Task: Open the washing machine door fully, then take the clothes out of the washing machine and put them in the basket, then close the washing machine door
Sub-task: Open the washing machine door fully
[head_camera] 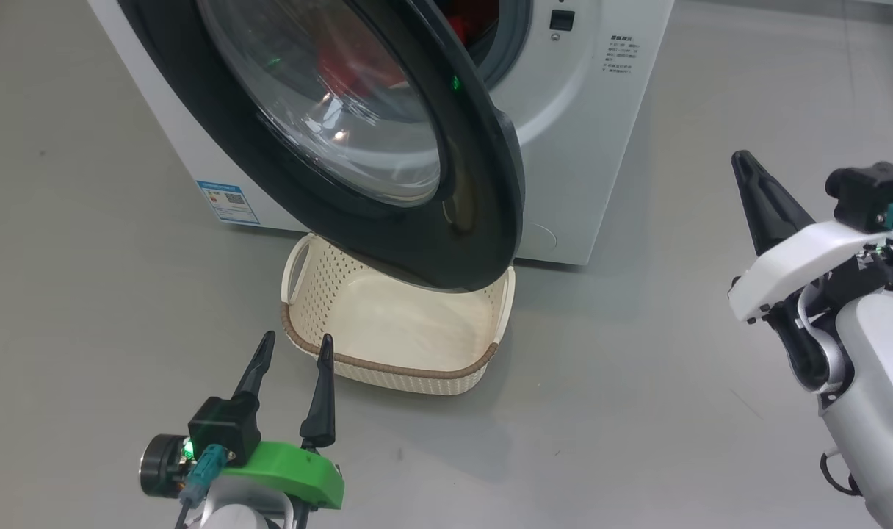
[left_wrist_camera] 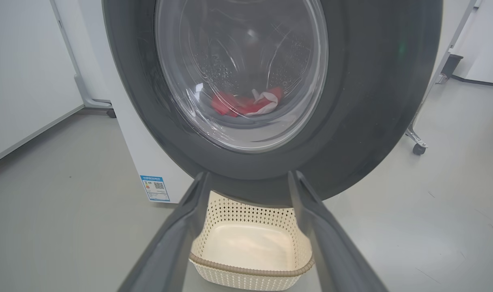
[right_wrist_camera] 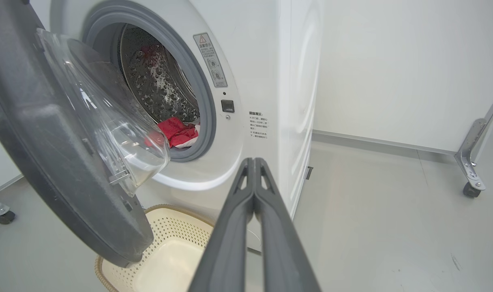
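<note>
My left end effector (head_camera: 298,336) is spread and empty, my right end effector (head_camera: 744,160) closed; I should sweep the half-open washing machine door (head_camera: 490,184) fully wide.

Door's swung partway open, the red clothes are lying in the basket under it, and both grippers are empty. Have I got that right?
Not quite: the clothes lie inside the washing machine drum, and the basket is empty, as the right wrist view shows. The washing machine door is partway open; the left gripper and right gripper hold nothing.
</note>
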Controlling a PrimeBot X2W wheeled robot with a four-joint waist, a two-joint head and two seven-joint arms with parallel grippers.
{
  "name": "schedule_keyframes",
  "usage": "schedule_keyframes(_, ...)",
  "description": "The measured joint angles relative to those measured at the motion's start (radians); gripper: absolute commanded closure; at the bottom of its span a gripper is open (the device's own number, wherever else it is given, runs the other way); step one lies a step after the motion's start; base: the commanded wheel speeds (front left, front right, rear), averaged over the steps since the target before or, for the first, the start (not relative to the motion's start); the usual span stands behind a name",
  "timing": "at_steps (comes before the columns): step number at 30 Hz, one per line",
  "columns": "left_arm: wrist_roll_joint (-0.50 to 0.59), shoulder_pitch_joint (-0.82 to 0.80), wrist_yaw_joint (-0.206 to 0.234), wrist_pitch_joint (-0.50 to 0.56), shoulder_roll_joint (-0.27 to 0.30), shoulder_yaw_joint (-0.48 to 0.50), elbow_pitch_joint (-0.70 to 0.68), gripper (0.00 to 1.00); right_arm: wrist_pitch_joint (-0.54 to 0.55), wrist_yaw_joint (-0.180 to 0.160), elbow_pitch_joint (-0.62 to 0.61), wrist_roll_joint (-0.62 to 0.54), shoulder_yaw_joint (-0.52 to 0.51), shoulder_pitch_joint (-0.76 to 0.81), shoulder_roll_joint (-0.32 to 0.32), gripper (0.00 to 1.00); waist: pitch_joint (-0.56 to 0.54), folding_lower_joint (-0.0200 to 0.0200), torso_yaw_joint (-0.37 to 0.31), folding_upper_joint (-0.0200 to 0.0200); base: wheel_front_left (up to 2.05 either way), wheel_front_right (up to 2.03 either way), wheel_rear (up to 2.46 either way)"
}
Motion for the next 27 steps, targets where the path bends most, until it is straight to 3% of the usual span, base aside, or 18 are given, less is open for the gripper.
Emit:
schedule_keyframes(11,0.011,0.031,0.0,0.0,0.001,0.023,0.0,0.0,-0.136,-0.126,-0.049,-0.016,-0.033,0.238,0.051,1.0,-0.035,-0.0001,-0.049,0.0,0.0,0.0,0.0)
schedule_keyframes(16,0.015,0.034,0.0,0.0,0.001,0.012,0.0,0.0,-0.165,-0.158,-0.07,0.012,-0.059,0.312,0.072,1.0,-0.042,0.0,-0.056,0.0,0.0,0.0,0.0)
schedule_keyframes(21,0.018,0.035,0.0,0.0,0.001,0.016,0.0,0.0,-0.186,-0.167,-0.106,0.019,-0.065,0.369,0.086,1.0,-0.047,0.0,-0.059,0.0,0.0,0.0,0.0)
schedule_keyframes(22,0.018,0.036,0.0,0.0,0.001,0.019,0.0,0.0,-0.192,-0.167,-0.112,0.015,-0.066,0.375,0.086,0.73,-0.048,0.0,-0.059,0.0,0.0,0.0,0.0)
schedule_keyframes(23,0.018,0.038,0.0,0.0,0.001,0.021,0.0,0.0,-0.196,-0.167,-0.12,0.012,-0.068,0.382,0.086,0.21,-0.049,0.0,-0.06,0.0,0.0,0.0,0.0)
schedule_keyframes(24,0.018,0.04,0.0,0.0,0.001,0.022,0.0,0.0,-0.2,-0.167,-0.126,0.006,-0.069,0.388,0.086,0.0,-0.05,0.0,-0.061,0.0,0.0,0.0,0.0)
schedule_keyframes(27,0.018,0.044,0.0,0.0,0.001,0.028,0.001,0.0,-0.201,-0.168,-0.145,-0.002,-0.07,0.405,0.086,0.0,-0.053,0.0,-0.064,0.0,0.0,0.0,0.0)
